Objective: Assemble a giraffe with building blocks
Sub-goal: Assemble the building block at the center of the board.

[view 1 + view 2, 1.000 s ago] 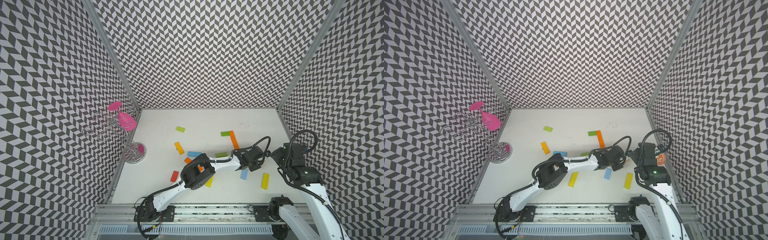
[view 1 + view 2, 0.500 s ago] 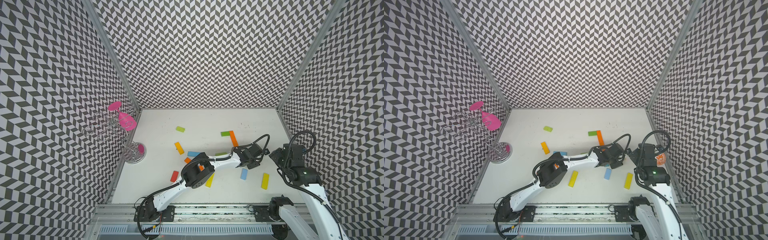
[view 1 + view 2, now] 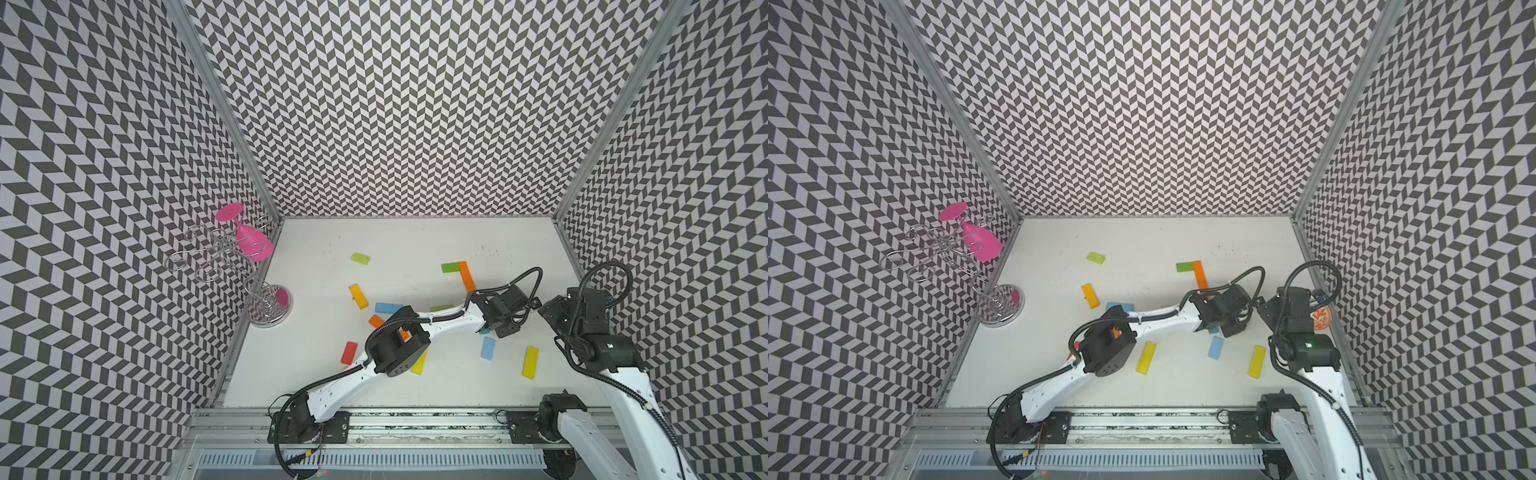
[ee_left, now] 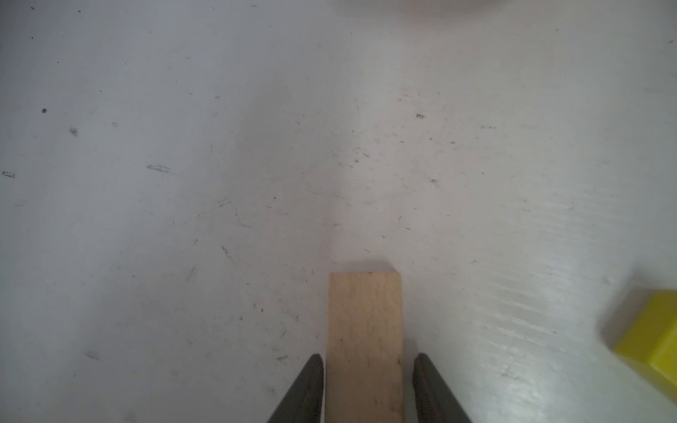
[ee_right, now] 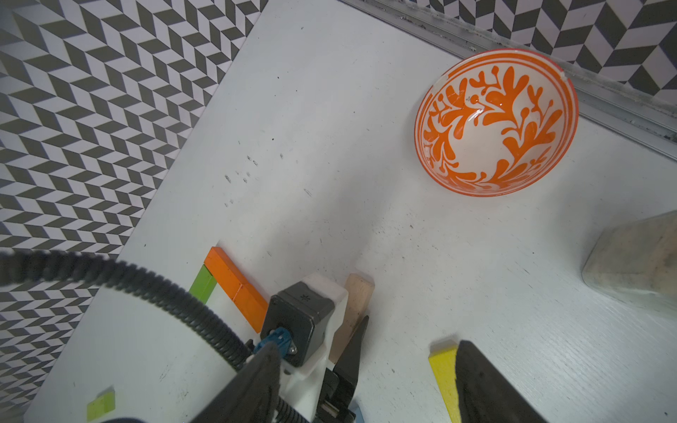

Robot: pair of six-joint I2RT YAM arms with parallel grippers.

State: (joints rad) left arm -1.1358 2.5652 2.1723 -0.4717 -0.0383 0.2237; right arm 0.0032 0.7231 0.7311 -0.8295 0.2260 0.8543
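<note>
1. The left tool [image 4: 368, 357] is reaching low over the surface [image 3: 415, 241], right of the middle, and its two fingers [image 4: 309, 388] are straddling a plain wooden block [image 4: 364, 311].
2. That block is lying flat, with a finger just beside each long side. They are not pinching it yet, only framing it.
3. From the right wrist view, the block is poking out from under the left wrist. It is near one end of a long orange block [image 5: 236, 285], which is meeting a green block [image 5: 203, 287] in an L.
4. The right tool [image 5: 368, 346] is hovering near the right edge, close to the left one, with its jaws spread wide and gripping nothing.
5. An orange-patterned bowl [image 5: 439, 110] is sitting against the right edge, and a large pale object [image 5: 637, 263], blurred, is showing near it.
6. Loose pieces are lying flat:
   - a yellow block [image 3: 530, 361] and a light blue block [image 3: 487, 348] toward the front right corner;
   - a red block [image 3: 349, 352] beside the left arm;
   - a lime block [image 3: 360, 258] alone toward the back edge.
7. A wire rack [image 3: 262, 320] is standing at the left edge, carrying a pink glass [image 3: 251, 245].
</note>
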